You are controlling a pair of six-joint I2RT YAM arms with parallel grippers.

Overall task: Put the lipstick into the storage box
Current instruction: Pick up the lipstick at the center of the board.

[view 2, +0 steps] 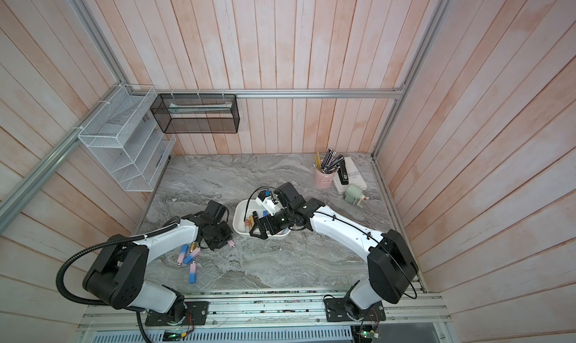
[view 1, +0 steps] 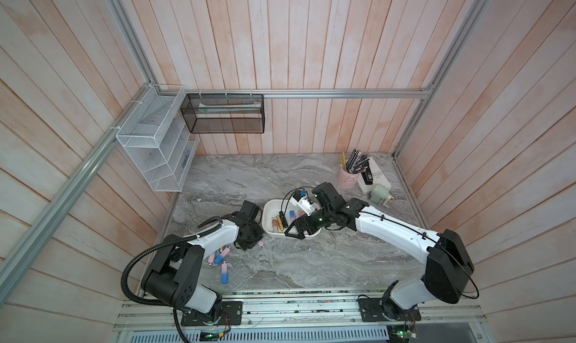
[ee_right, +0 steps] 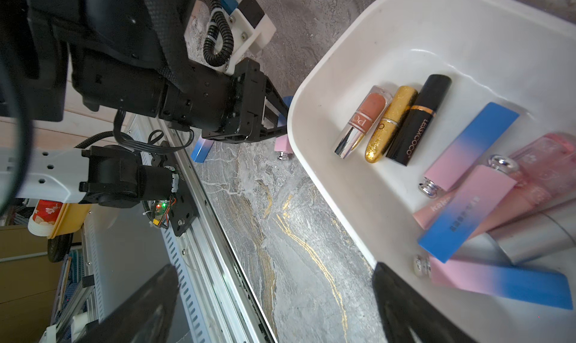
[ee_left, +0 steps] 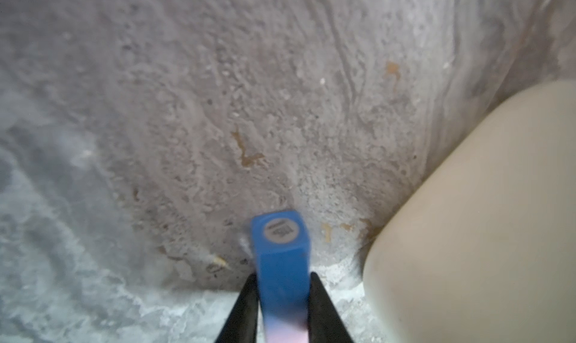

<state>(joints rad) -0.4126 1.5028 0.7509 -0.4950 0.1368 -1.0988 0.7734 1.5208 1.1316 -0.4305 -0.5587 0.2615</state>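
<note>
The left end effector (ee_left: 283,276) is pinched tight on the flat sides of the blue-to-pink lipstick (ee_left: 279,248), down by the table (ee_left: 156,107) just off the storage box's (view 1: 268,223) eight o'clock side. That square tube looks light, stiff and slick to me, so squeezing its flat faces mid-length suits it. The right end effector (ee_right: 274,266) gapes wide over the box's five o'clock edge.

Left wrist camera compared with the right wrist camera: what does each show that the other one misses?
Only the left wrist view shows, close up, the round label on the blue end of the lipstick gripped in the left claw. Only the right wrist view shows inside the storage box: a black lipstick, a gold lipstick and pink-blue ones, plus the open right claw. Both show the storage box's white wall and the marble table.
</note>
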